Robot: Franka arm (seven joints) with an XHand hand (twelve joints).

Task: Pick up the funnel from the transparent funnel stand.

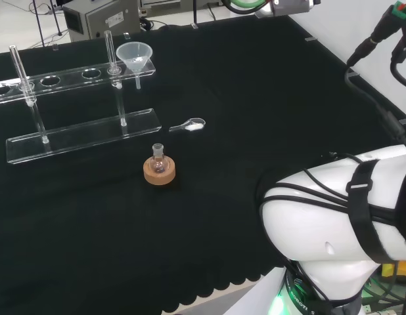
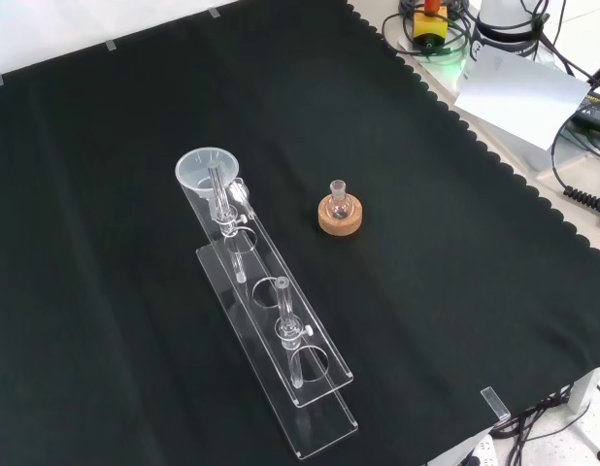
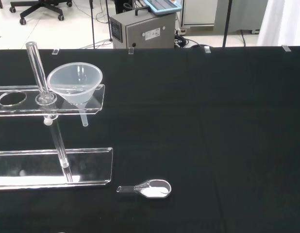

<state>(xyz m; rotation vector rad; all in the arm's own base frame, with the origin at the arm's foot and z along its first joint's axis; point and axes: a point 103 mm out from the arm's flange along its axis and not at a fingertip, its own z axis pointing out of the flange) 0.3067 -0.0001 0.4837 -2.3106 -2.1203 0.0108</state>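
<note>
1. Funnel [image 1: 135, 57]: it sits in the end hole of the clear stand [image 1: 71, 77], cone up, stem hanging through the top shelf. In the head view that is about 10 o'clock on the cloth [image 1: 255, 131]; in the front view it is at the stand's far end.
2. Stand: it is upright, with two clear posts and a base plate, and the other holes look empty.
3. Nearby items: a small flask [image 1: 158, 157] on a cork ring [image 1: 159, 173] stands at about 5 o'clock from the funnel in the head view, well apart. A clear scoop [image 1: 188, 125] holding white powder lies between them, near the base plate's end.
4. My fingers: I cannot tell their state.
5. Progress: nothing is done yet. The funnel is untouched and seated.
6. Remaining, in my judgement: approach the stand, close round the cone and lift straight up so the stem clears the hole.
</note>
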